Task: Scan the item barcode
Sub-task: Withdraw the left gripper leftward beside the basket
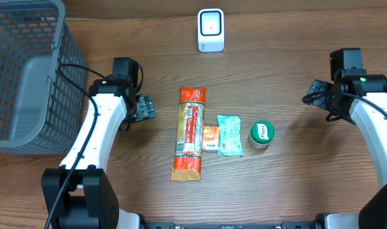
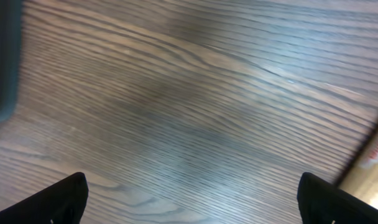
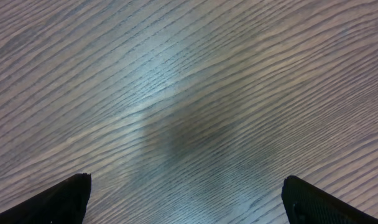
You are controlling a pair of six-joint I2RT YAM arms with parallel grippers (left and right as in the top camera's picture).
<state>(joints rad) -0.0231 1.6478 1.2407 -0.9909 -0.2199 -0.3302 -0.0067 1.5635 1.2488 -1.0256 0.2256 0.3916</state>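
Wood-grain table (image 1: 289, 76) under everything. At far left, grey plastic basket (image 1: 9, 44), partly cut off by the frame edge.

From bottom left, white left arm (image 1: 95, 130) angled up alongside the basket; at its tip, left gripper (image 1: 144, 107) pointed toward the item row, near the long pack, not touching. In wrist view, fingertips (image 2: 58, 202) out at both lower corners, bare wood between, nothing held: jaws wide apart.

At far right, right arm (image 1: 378, 121) mirrored, with right gripper (image 1: 316, 92) over bare wood, well apart from every item. Fingertips (image 3: 52, 202) equally spread, empty: jaws wide apart too.

At table centre, items lying flat in a row:
- long pack (image 1: 189, 133), orange ends, pale middle, leftmost, lengthwise toward the scanner; barcode not legible
- teal sachet (image 1: 230, 135), right of it
- green-lidded tub (image 1: 261, 134), rightmost, just beside the sachet
- orange packet (image 1: 210, 138), smallest, between long pack and sachet, touching both

At top centre, white barcode scanner (image 1: 211, 30), well apart from the row.
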